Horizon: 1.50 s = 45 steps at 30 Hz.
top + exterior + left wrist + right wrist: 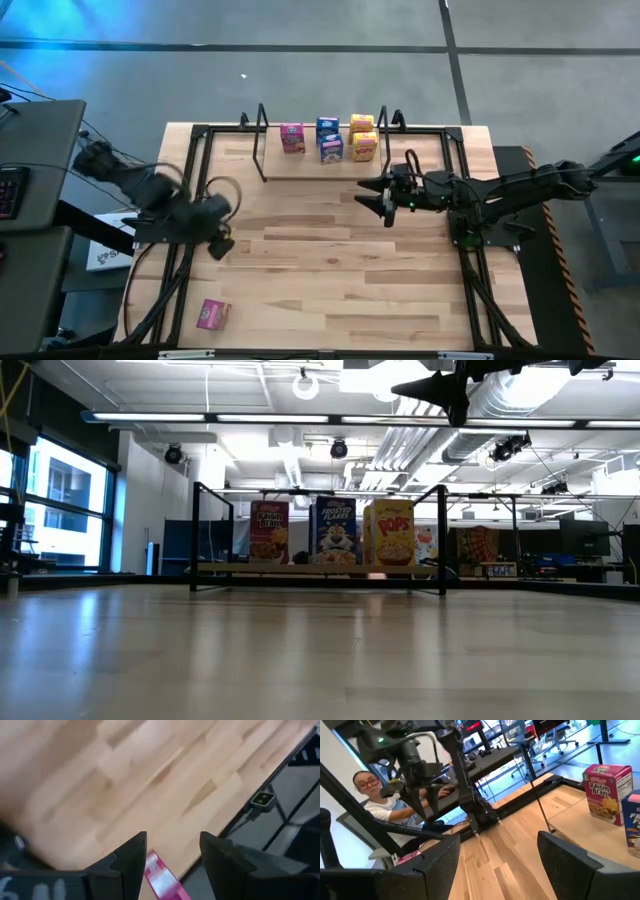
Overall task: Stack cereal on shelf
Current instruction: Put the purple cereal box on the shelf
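The shelf [262,150] stands at the table's far edge, its pale board [300,568] between black loop frames. On the board stand one pink box [291,137], two blue boxes [329,138] and two yellow boxes [363,136]. A second pink box [213,314] lies flat on the table near the near-left corner, also seen between my left fingers [162,881], well below them. My left gripper [218,248] is open, above the table's left part, farther from the near edge than that box. My right gripper [383,200] is open, raised, on the near side of the shelf's right end.
Bare wood spreads between the shelf and the near edge. Black rail frames [190,200] run along the left and right sides. In the right wrist view a person [370,795] sits beyond the table's left side, behind my left arm. A desk with a keyboard [10,190] stands to the left.
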Motion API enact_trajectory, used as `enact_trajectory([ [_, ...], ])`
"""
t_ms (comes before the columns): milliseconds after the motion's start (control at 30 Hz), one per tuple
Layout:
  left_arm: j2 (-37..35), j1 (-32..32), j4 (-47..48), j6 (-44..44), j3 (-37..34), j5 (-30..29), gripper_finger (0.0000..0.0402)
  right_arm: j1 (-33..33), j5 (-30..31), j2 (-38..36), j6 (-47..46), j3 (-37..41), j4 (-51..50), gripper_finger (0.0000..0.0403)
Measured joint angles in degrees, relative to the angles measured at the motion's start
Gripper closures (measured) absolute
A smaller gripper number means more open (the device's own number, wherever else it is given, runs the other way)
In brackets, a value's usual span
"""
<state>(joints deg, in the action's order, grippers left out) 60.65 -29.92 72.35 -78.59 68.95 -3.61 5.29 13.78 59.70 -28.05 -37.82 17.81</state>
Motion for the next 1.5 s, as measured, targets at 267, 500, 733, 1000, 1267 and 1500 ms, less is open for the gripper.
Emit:
enact_trajectory([
  [267, 7.78, -19.99, -0.58, -30.51, 0.00, 1.01, 0.0228, -0.02, -0.55, 0.00, 0.00, 0.00, -2.16, 0.0139],
  [500, 17.49, -29.67, -10.44, -48.44, 0.00, 2.94, 0.0228, -0.02, -0.57, 0.00, -0.01, 0.00, -3.83, 0.0139],
  [733, 22.47, -31.01, -12.23, -52.30, 0.00, 3.39, 0.0228, -0.02, -0.57, 0.00, -0.27, 0.00, -4.98, 0.0139],
  [1000, 23.25, -30.06, -12.05, -52.38, 0.00, 3.36, 0.0228, -0.01, -0.74, 0.00, -0.44, 0.00, -5.18, 0.0139],
  [1267, 21.63, -30.16, -12.56, -53.08, 0.00, 3.37, 0.0228, 0.00, -0.72, 0.00, -0.44, 0.00, -5.53, 0.0139],
  [1500, 21.63, -30.52, -11.65, -50.30, 0.00, 3.99, 0.0226, -0.02, -0.72, 0.00, -0.44, 0.00, -6.02, 0.0139],
])
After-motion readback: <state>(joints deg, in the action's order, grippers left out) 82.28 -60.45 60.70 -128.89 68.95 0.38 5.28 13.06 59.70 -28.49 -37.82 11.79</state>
